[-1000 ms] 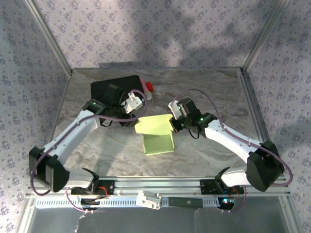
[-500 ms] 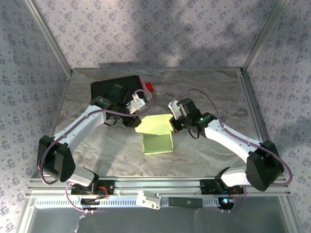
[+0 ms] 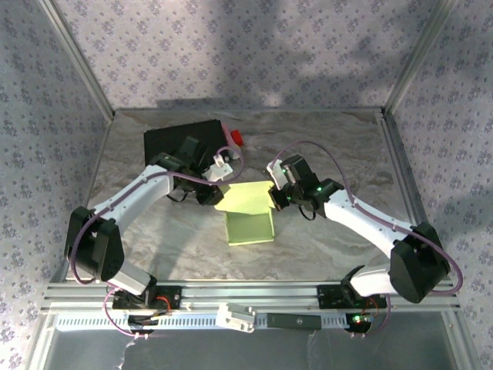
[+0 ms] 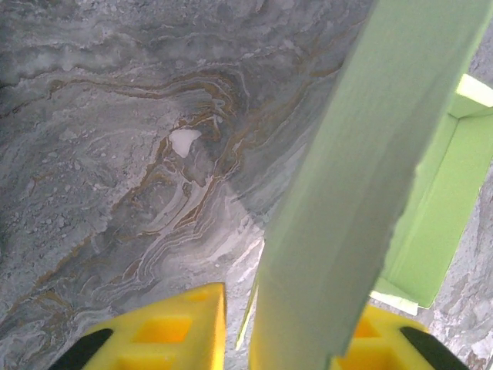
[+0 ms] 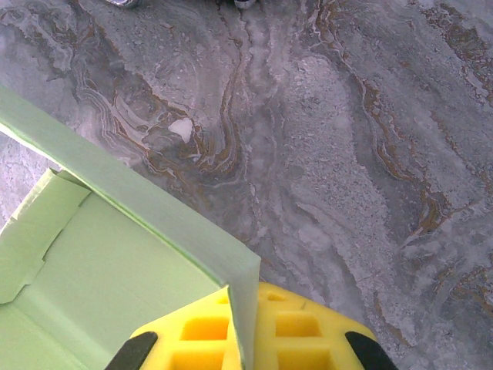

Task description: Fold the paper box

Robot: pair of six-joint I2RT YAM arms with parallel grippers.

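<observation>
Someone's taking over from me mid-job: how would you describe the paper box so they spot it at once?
On the grey marbled table, look at the middle, between the left gripper and right gripper. The paper box is pale green thin card with one flap raised, unlike the flat black case and small red object behind it.

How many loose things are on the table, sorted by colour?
Green: 1, the paper box
Black: 1, the flat case
Red: 1, a small item
Total: 3
</observation>
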